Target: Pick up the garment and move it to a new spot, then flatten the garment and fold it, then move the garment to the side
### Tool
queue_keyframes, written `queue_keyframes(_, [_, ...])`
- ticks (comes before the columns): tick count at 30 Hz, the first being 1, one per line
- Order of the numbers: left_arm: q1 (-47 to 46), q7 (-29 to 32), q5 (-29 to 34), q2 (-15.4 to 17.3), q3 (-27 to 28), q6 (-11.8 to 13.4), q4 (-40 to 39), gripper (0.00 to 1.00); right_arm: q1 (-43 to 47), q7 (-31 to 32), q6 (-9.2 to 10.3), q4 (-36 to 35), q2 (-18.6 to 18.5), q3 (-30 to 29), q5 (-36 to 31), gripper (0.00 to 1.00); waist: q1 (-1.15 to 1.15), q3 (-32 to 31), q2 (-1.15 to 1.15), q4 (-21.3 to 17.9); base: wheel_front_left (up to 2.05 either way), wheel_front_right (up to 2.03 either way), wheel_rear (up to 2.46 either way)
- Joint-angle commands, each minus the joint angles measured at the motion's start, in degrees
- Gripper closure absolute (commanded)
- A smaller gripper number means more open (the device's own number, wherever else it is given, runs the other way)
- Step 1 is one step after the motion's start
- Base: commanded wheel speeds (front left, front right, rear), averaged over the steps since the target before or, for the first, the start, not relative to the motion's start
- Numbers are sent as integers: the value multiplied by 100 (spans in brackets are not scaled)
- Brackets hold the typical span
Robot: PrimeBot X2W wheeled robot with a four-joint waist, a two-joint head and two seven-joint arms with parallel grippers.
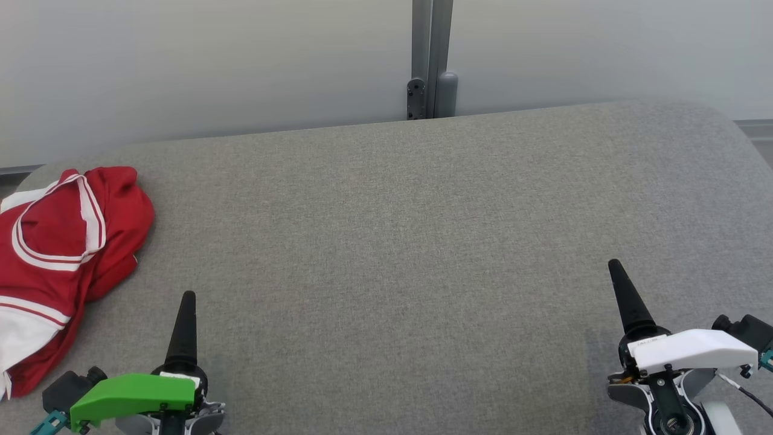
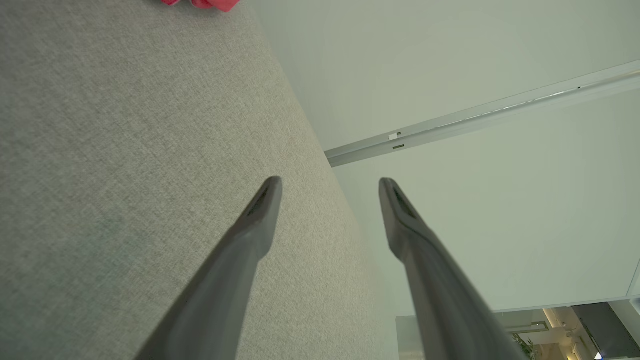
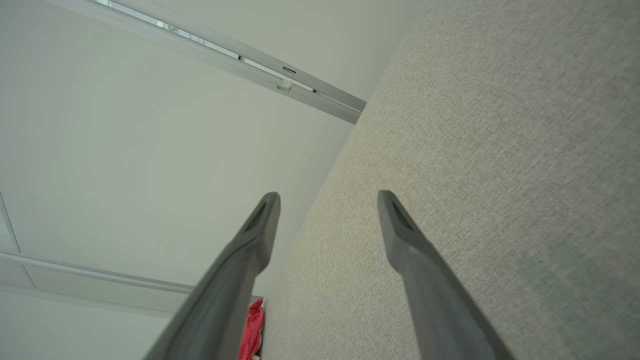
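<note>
A red garment with white trim [image 1: 60,254] lies bunched up at the far left of the grey fabric table [image 1: 398,241], partly cut off by the frame's left edge. A sliver of the garment [image 2: 200,4] peeks in at the top of the left wrist view, and the garment [image 3: 251,330] also appears low in the right wrist view. My left gripper [image 1: 187,297] hovers at the lower left, just right of the garment and apart from it. Its fingers [image 2: 260,210] stand spread with nothing between them. My right gripper [image 1: 616,266] is at the lower right, open and empty, fingers [image 3: 400,225] apart.
A pale wall runs behind the table, with a grey vertical post and hinge [image 1: 430,66] at its middle. The table's far edge and rounded corners lie close to the wall.
</note>
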State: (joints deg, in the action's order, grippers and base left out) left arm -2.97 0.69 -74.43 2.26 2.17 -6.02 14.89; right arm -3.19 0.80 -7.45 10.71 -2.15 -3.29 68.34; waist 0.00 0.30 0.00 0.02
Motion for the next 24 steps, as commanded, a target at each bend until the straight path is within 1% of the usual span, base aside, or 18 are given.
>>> queue_keyframes(1, [-36,-59,287,33,-49,21,-104,0,-33,-73,-2,-152,-51,33,-318,0,0,-1,0,2,0,0,0])
queue_keyframes(11, [37,-282,1447,40,-238,34,-80,0,47,-295,-2,-353,-83,112,-1506,0,0,-1,0,-1,0,0,0])
queue_keyframes(24, [102,-541,2621,48,-390,31,-82,0,96,-552,-3,-511,-133,180,-2717,0,0,-3,0,15,0,0,0])
